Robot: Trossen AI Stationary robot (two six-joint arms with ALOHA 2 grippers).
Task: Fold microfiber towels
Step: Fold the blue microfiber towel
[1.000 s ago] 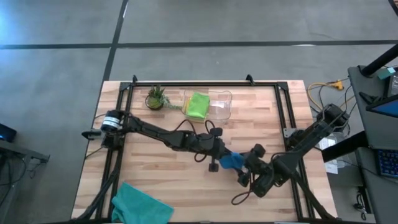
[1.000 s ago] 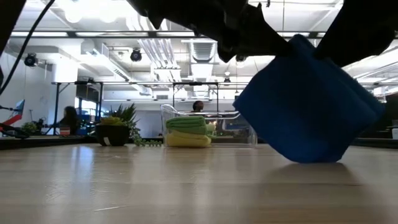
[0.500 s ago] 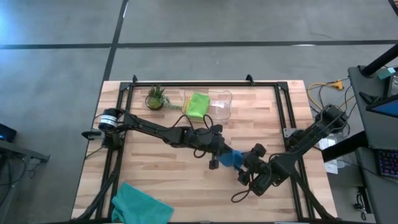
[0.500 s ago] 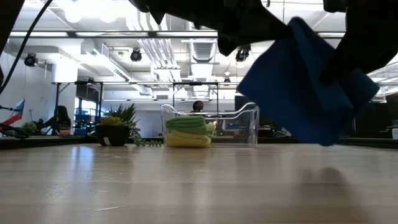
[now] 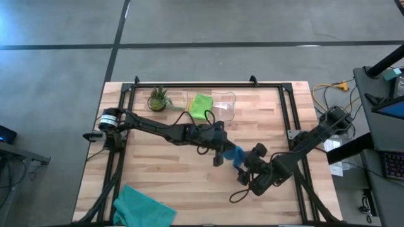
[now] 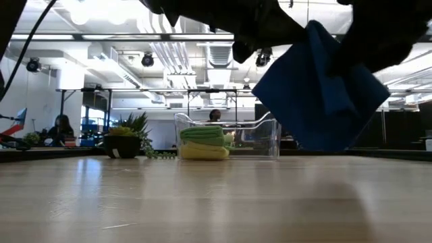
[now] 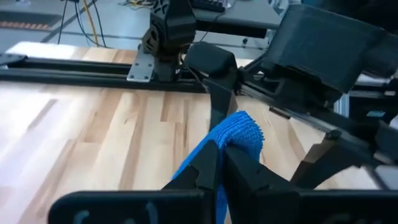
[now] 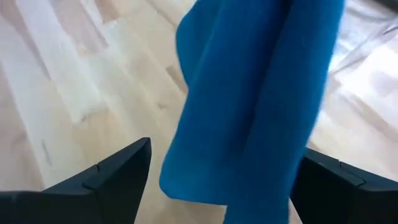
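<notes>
The blue towel (image 6: 322, 91) hangs folded in the air at mid-table, held by my left gripper (image 7: 219, 169), which is shut on it; it also shows in the high view (image 5: 235, 154). My right gripper (image 8: 224, 180) is open, with one finger on each side of the hanging towel (image 8: 249, 99), and I see no touch. The teal towel (image 5: 142, 208) lies crumpled at the near left edge. The lime green towel (image 5: 201, 106) lies on the yellow one (image 6: 202, 152) in the clear bin. My left gripper pinches the blue towel between its two fingers at a bunched fold on its upper part (image 7: 239, 134), which bulges out past the fingertips. The towel hangs below the fingers in several layers, its lower edge (image 6: 317, 145) clear of the table.
A clear plastic bin (image 5: 224, 107) stands at the far middle with a small potted plant (image 5: 158, 99) to its left. A black frame (image 5: 189, 86) runs along the far edge and both sides. Bare wood (image 5: 158, 170) lies between the arms and the teal towel.
My left gripper has risen and gone a little toward the far edge with the blue towel, whose lower edge now hangs higher above the table. My right gripper has followed toward the towel, a little to the left.
</notes>
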